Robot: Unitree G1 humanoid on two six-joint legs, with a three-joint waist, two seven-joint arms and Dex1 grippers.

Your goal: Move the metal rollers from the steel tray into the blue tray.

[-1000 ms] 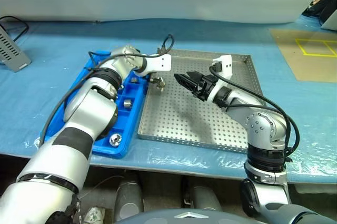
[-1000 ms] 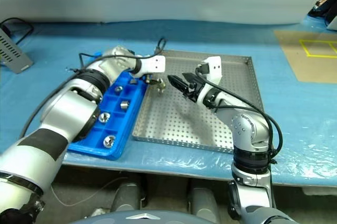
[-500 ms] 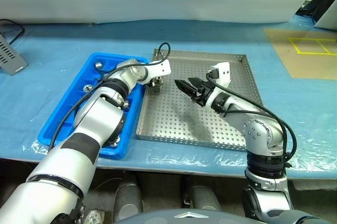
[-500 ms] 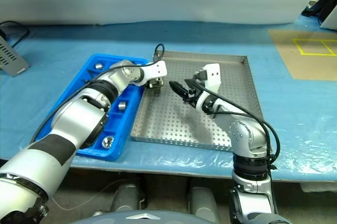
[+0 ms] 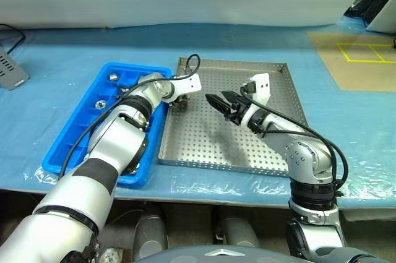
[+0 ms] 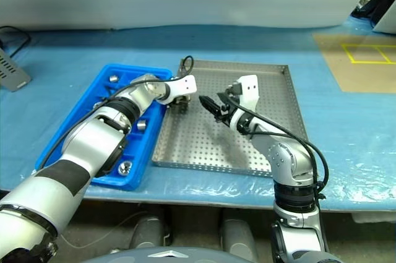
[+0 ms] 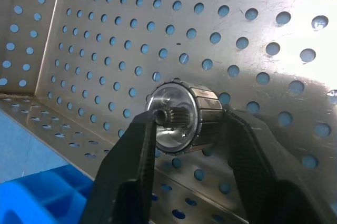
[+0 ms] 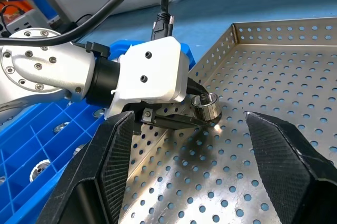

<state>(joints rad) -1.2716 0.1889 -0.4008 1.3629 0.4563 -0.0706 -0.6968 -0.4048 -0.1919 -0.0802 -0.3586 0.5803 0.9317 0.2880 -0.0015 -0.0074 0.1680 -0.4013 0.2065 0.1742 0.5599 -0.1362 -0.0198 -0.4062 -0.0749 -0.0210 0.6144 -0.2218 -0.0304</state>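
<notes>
Left claw (image 7: pixel 187 124) closed on a roller (image 7: pixel 181 116) in the steel tray (image 5: pixel 247 145).
The roller sits near the tray corner beside the blue tray (image 5: pixel 80 114). The fingers press only on its curved side, so it may slip when lifted over the rim. The right claw (image 5: pixel 216 101) waits wide, empty.

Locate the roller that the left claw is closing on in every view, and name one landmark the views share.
Left eye view: the roller sits at the steel tray's far-left corner region, at the left claw's tip.
Right eye view: same spot, beside the blue tray.
Left wrist view: centre, between the fingers.
Right wrist view: centre, at the left claw's tip.
Shared landmark: the steel tray's perforated floor.
</notes>
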